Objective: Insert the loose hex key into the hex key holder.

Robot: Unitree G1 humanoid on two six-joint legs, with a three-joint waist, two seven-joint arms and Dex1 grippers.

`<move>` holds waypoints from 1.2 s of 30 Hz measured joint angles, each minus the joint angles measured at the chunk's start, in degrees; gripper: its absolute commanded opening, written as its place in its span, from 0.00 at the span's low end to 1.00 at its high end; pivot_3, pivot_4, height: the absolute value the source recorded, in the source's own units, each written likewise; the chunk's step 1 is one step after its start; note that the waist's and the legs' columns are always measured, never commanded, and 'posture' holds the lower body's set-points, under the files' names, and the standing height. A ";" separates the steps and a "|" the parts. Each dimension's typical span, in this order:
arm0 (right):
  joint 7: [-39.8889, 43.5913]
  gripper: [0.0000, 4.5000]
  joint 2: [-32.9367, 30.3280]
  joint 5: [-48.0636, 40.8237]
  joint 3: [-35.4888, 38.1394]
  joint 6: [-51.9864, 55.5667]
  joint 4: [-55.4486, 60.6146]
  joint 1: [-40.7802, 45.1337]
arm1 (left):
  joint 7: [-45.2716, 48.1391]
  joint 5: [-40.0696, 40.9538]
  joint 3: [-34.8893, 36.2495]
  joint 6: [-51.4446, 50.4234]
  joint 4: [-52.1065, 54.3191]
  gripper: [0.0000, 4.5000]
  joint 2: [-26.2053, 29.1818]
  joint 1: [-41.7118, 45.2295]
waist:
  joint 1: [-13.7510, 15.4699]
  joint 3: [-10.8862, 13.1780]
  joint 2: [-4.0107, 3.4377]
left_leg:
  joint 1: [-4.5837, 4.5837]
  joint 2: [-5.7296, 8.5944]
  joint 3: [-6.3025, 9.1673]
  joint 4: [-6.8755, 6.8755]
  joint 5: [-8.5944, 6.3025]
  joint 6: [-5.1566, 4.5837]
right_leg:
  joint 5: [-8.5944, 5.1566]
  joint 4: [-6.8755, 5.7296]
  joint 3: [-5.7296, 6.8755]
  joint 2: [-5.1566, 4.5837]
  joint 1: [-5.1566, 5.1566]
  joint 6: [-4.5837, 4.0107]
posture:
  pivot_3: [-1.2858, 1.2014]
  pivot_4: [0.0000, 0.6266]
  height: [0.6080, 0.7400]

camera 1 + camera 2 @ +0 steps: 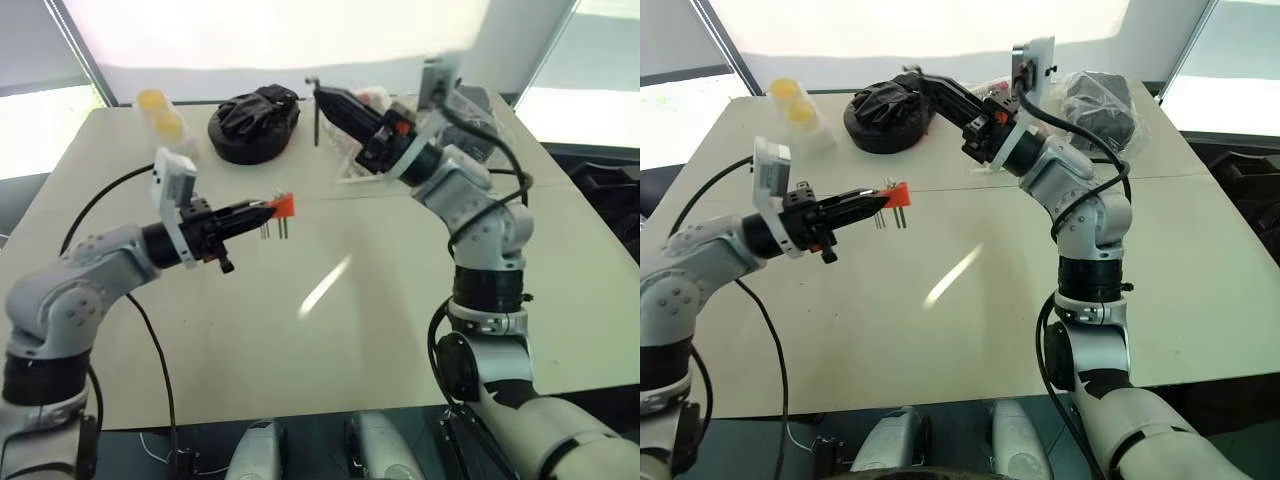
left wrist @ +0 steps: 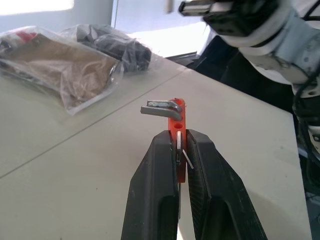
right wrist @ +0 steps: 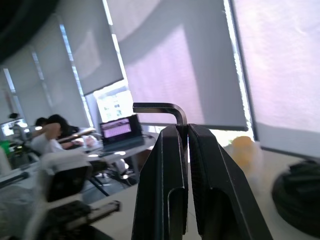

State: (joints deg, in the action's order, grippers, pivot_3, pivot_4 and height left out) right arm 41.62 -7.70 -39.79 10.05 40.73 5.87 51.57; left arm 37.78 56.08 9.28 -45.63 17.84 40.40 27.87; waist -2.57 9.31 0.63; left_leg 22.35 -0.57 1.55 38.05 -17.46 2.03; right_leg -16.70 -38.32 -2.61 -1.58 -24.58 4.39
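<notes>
loose hex key (image 3: 159, 107): my right hand (image 3: 187, 131) is clamped on its long shank, the short bent end sticking out past the fingertips; it hangs in the air above and beyond the hex key holder, well apart from it.
hex key holder (image 2: 177, 116): my left hand (image 2: 180, 145) is pinched on the orange block, held clear above the surface (image 1: 400, 300), its grey keys pointing down.
how the key handles: I judge it light, stiff and slick; a thin rod like this can pivot between my fingers, so a grip on the shank near the bend suits it.
how the holder handles: light rigid plastic, small; it may twist when pushed.
around: beyond the holder lie a black glove (image 1: 255, 120), yellow cups (image 1: 160, 112) and clear bags (image 2: 65, 62).
in the way: nothing between key and holder, as I see it.
</notes>
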 measured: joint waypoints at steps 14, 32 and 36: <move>-3.65 0.01 1.44 0.12 -6.21 -4.07 1.53 -7.41 | 2.10 -2.42 -1.67 -0.25 -0.48 0.00 -2.14 2.21 | 0.04 0.00 0.00 | 0.00 0.01 0.00 0.04 0.01 0.00 | 0.00 -0.02 -0.01 -0.02 -0.01 0.00 | 0.52 0.24 1.00; -4.01 0.01 -1.52 0.49 -7.33 -5.41 0.43 -7.95 | 0.93 -1.79 -1.09 -1.44 2.51 0.00 -2.18 0.83 | 0.07 0.00 0.00 | 0.01 0.01 0.00 0.04 0.00 0.00 | 0.00 -0.02 -0.01 -0.02 -0.01 0.00 | 0.52 0.24 1.00; -4.20 0.01 -2.42 -0.20 -7.02 -4.78 0.83 -7.95 | 0.87 -1.79 -0.66 -1.44 2.52 0.00 -2.18 0.52 | 0.06 0.00 0.00 | 0.01 0.00 0.00 0.04 0.00 0.00 | 0.00 -0.02 -0.01 -0.02 -0.01 0.00 | 0.52 0.24 1.00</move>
State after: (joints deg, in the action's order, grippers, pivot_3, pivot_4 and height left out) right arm 37.42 -10.12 -39.99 3.03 35.95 6.70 43.62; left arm 38.65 54.30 8.62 -47.07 20.36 38.22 28.39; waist -2.52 9.31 0.63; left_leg 22.35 -0.57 1.55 38.08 -17.46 2.04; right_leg -16.70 -38.33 -2.62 -1.59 -24.59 4.39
